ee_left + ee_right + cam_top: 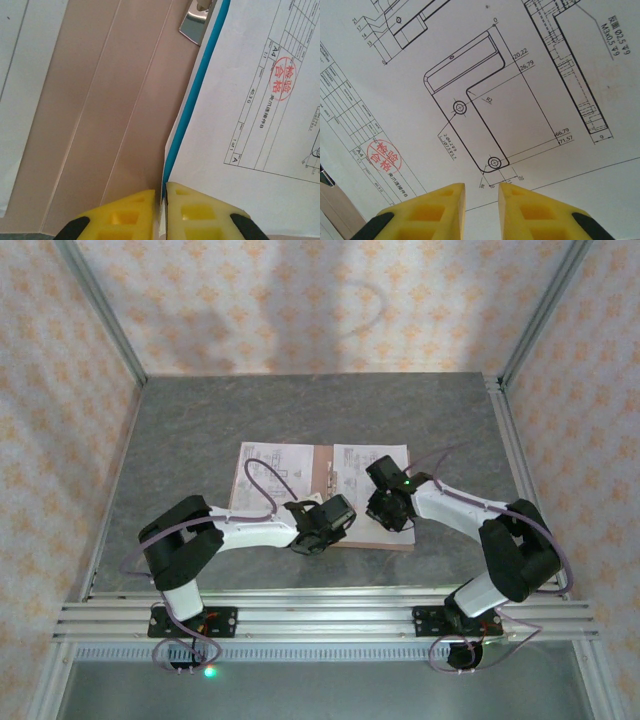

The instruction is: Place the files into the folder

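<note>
- The sheets (250, 150) already lie on the open folder (100, 125), at the middle of the top view. Tucking them in and closing the cover looks left to do.
- My left gripper (163, 212) is nearly closed at bottom centre and seems to pinch the sheets' edge, with the blue strip along it.
- My right gripper (481, 210) is slightly parted and empty, above the printed sheets.

Top camera looks down from behind; wrist cameras peer closely at shared files (370, 458).
</note>
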You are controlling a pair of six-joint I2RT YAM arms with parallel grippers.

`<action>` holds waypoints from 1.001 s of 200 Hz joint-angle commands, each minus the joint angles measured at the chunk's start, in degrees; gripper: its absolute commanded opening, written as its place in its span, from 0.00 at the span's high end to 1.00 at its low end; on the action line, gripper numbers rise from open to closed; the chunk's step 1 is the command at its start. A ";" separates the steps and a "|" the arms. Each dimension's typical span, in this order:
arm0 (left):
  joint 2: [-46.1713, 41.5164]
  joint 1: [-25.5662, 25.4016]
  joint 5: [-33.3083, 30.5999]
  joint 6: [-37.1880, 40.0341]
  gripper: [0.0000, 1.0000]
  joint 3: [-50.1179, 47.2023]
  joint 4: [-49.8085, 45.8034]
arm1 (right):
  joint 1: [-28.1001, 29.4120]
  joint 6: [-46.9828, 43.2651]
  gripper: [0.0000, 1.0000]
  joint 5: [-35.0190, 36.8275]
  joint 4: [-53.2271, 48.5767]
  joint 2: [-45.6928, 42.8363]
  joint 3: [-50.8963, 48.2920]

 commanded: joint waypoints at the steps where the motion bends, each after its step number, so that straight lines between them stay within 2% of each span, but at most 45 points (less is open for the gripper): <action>1: 0.83 0.17 -0.76 0.91 0.90 0.80 -0.72 | 0.47 0.33 0.76 2.36 -1.20 -0.05 0.51; 71: 0.23 -0.24 -0.90 0.65 1.00 0.76 -1.33 | 0.45 0.36 0.76 3.10 -1.90 -0.98 0.56; 200: -3.03 -1.37 -2.24 -1.27 1.00 -1.77 -2.00 | 0.45 0.33 0.75 3.55 -2.30 -1.44 0.69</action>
